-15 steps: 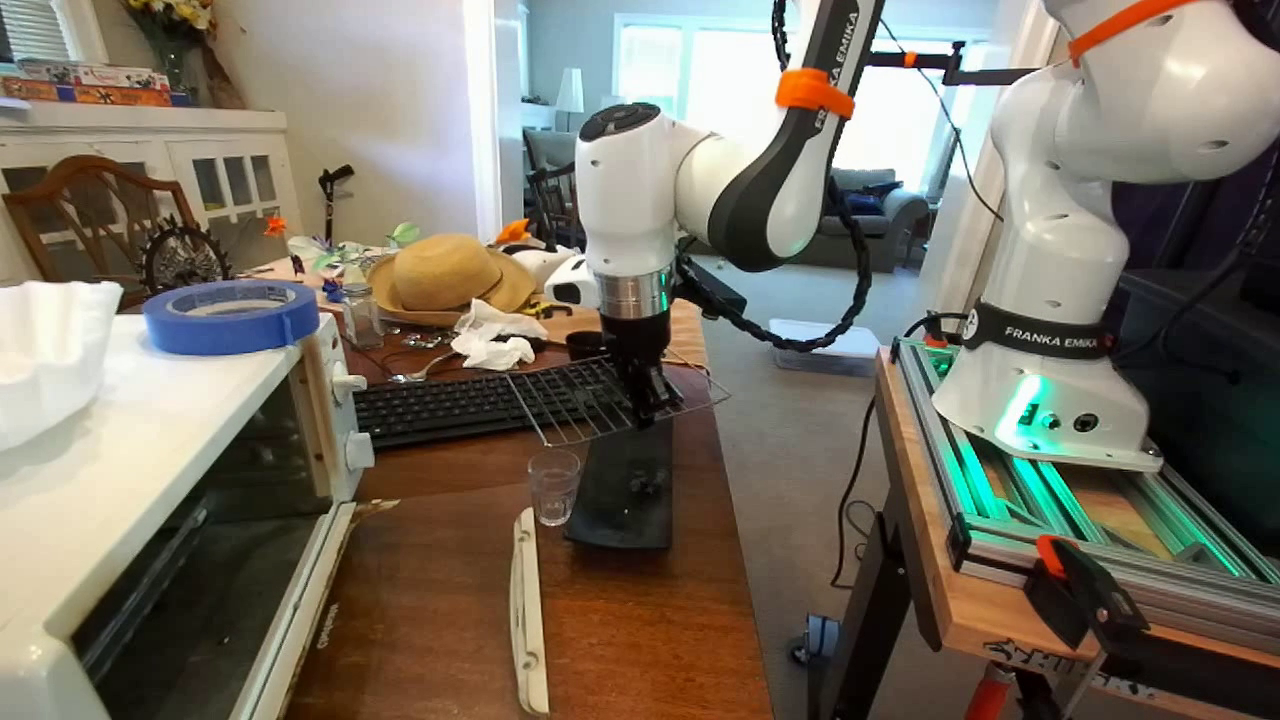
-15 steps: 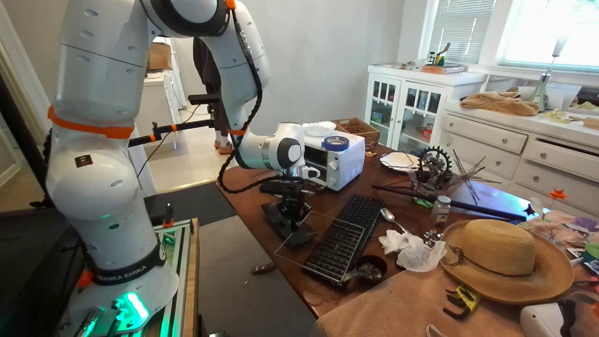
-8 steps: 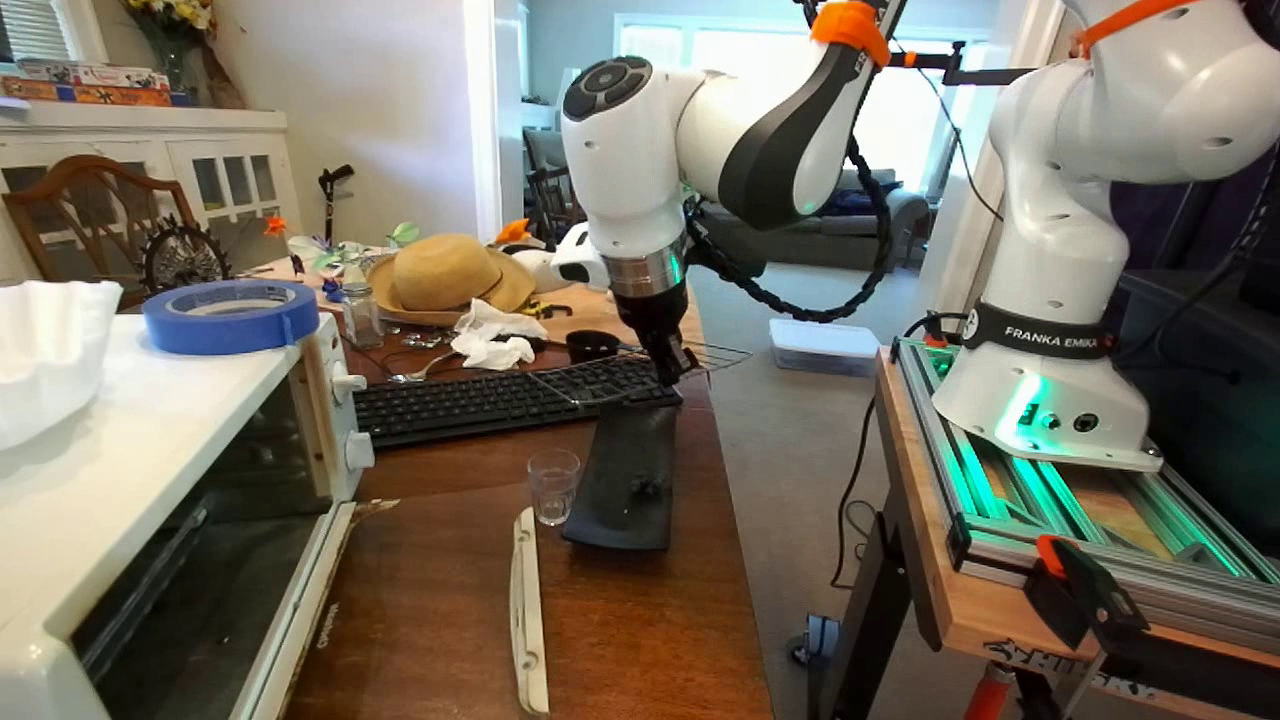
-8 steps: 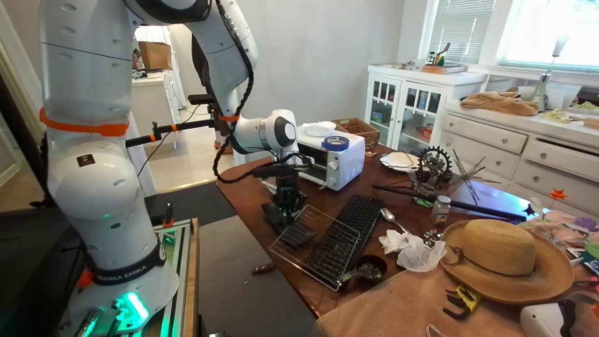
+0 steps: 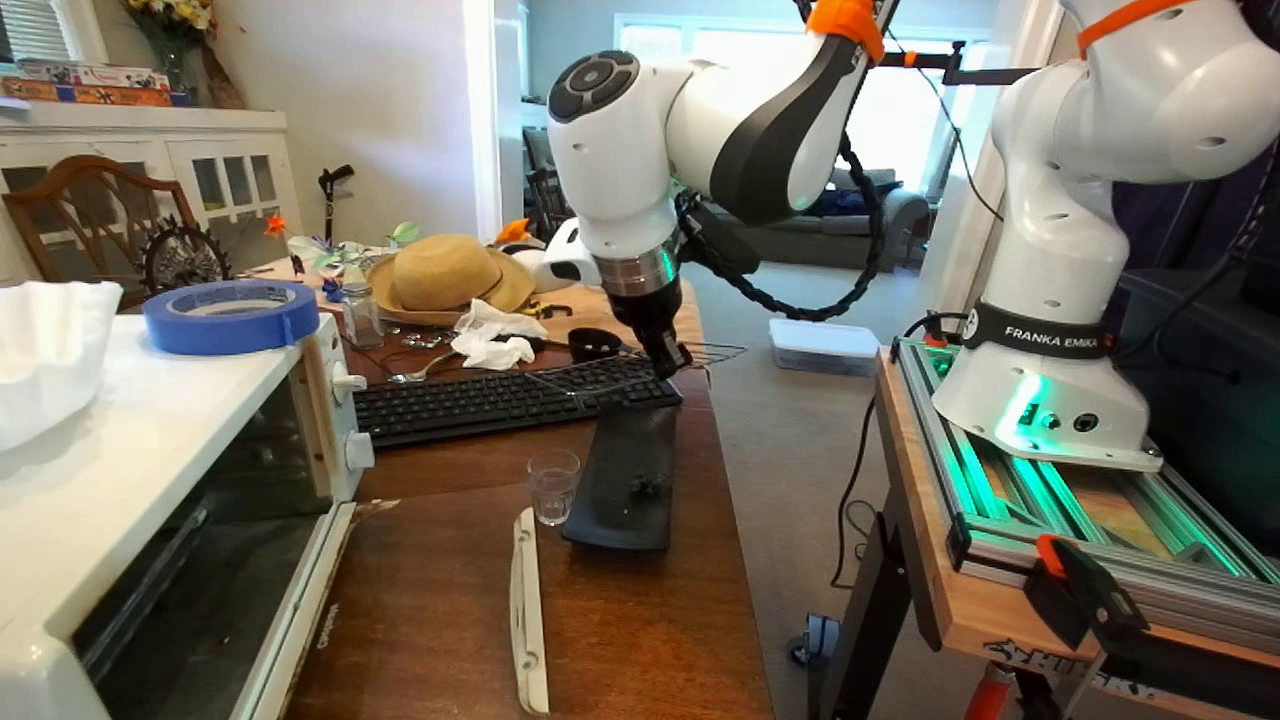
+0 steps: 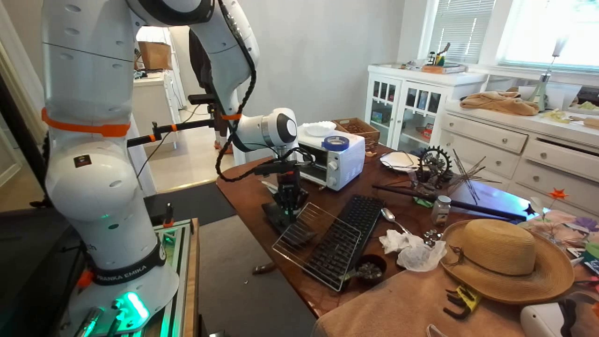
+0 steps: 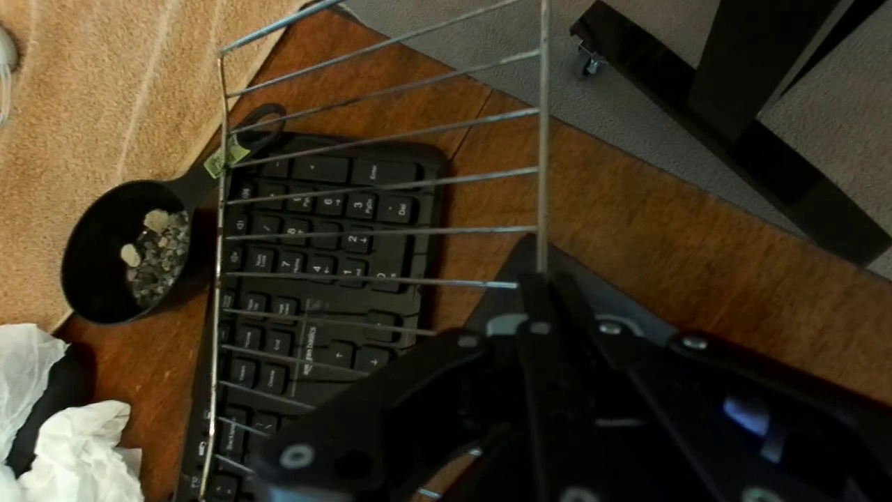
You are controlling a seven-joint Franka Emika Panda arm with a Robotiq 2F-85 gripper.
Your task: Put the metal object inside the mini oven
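My gripper (image 5: 672, 366) is shut on one side wire of a silvery wire rack (image 6: 320, 245). It holds the rack raised and tilted over the table; the rack fills the left of the wrist view (image 7: 383, 232). A flat dark oblong tray-like piece (image 5: 625, 480) lies on the table below the gripper, partly hidden by the gripper in the wrist view (image 7: 613, 293). The mini oven (image 5: 150, 430), white, stands at the left of one exterior view and behind the gripper in the other. Its front looks open, with rails inside.
A black keyboard (image 5: 480, 405) lies under the rack. A clear glass (image 5: 553, 487) touches or nearly touches the tray-like piece. A long whitish bar (image 5: 528, 610) lies before the oven, seemingly the lowered glass door's edge. A black cup (image 7: 125, 251) holds pebbles. Blue tape (image 5: 232, 318) sits on the oven.
My gripper has risen and tilted, carrying the wire rack up and away from the tray-like piece. Over the last half second it has moved only slightly. The other things have not moved.
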